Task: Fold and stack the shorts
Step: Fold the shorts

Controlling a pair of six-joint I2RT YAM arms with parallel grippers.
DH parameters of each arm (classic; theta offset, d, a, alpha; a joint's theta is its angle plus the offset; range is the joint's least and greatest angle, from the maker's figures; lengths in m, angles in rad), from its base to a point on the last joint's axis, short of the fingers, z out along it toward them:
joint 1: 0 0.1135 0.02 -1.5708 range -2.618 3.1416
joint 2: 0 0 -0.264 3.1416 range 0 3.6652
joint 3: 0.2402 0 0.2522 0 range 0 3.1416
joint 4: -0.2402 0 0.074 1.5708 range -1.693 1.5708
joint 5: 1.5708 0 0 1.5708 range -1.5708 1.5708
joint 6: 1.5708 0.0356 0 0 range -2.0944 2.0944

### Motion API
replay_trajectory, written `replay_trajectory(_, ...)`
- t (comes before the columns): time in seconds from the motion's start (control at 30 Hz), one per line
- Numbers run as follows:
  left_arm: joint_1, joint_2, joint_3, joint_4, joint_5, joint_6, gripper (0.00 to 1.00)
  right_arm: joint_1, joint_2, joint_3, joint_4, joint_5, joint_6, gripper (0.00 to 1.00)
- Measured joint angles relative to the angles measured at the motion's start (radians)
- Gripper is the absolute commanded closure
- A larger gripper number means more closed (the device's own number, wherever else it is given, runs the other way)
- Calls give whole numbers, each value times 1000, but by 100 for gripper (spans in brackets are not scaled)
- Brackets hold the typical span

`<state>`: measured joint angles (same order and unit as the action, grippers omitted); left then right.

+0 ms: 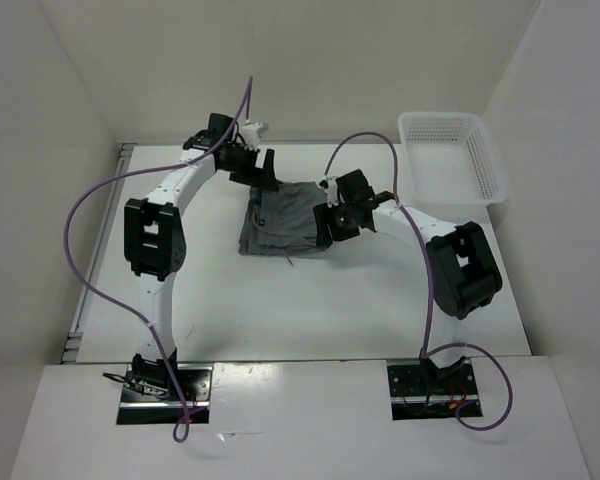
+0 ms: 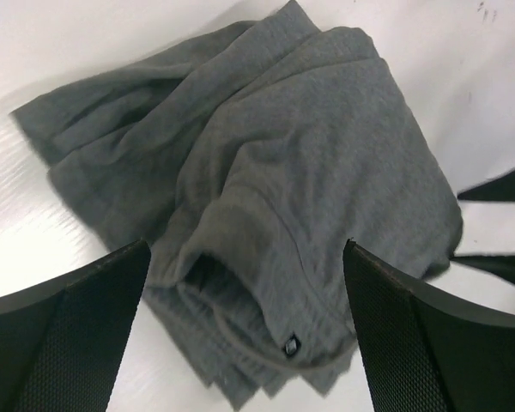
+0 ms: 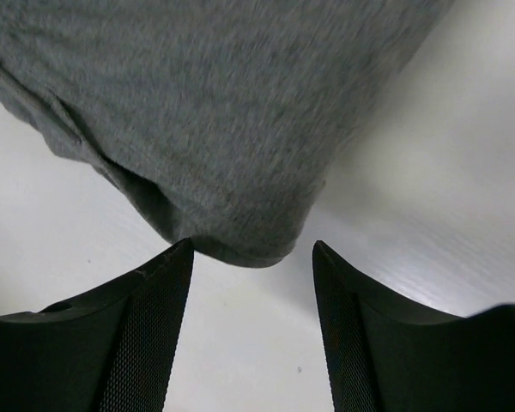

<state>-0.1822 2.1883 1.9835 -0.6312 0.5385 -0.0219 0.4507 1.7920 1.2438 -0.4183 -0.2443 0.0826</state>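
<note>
Shorts [image 1: 283, 220] are on the table [image 1: 310, 310], centre towards the far side, between the two arms. They're well apart from the basket [image 1: 499, 186] at far right. They lie as a doubled-over grey bundle, layers stacked but ragged, with the near edge uneven and the drawstring [image 1: 290, 260] trailing off it.

Step, my read: mid-fold, between grasps. Nothing is held right now. The bundle looks roughly halved, not neat yet.

Left gripper [image 2: 245, 249]: hovers over the far-left side of the bundle. Fingers [image 2: 86, 326] are spread wide, with cloth visible below the gap and none pinched. I can't tell whether the tips brush the fabric.

Right gripper [image 3: 252, 249]: low at the right edge. Its fingers [image 3: 146, 326] are apart, a narrower gap than the left's. A rounded corner of the cloth sits just ahead of the tips, about in line with the gap, not between the pads. Bare table under the gap.

Next move, as I'd judge it:
- Right needs a short push forward to get that corner between the pads, then close on all layers.
- Left has to drop onto an edge and pinch, not just the top layer.
- Risk: soft cloth. A single-layer grab would pull the fold open.
</note>
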Motion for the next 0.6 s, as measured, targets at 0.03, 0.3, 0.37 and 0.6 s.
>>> replay_trajectory(0.03, -10, 23, 14, 2, -6, 0, 0, 0, 0, -12, 3, -14, 6, 38)
replay_trajectory(0.3, -18, 142, 24, 11, -71, 0, 63, 0, 52, -23, 38, -58, 52, 81)
replay_trajectory(0.37, -17, 144, 15, 14, -84, -2, 73, 0, 68, -23, 52, -57, 57, 88)
replay_trajectory(0.6, -20, 144, 13, 27, -126, -2, 61, 0, 77, -24, 81, -55, 59, 100)
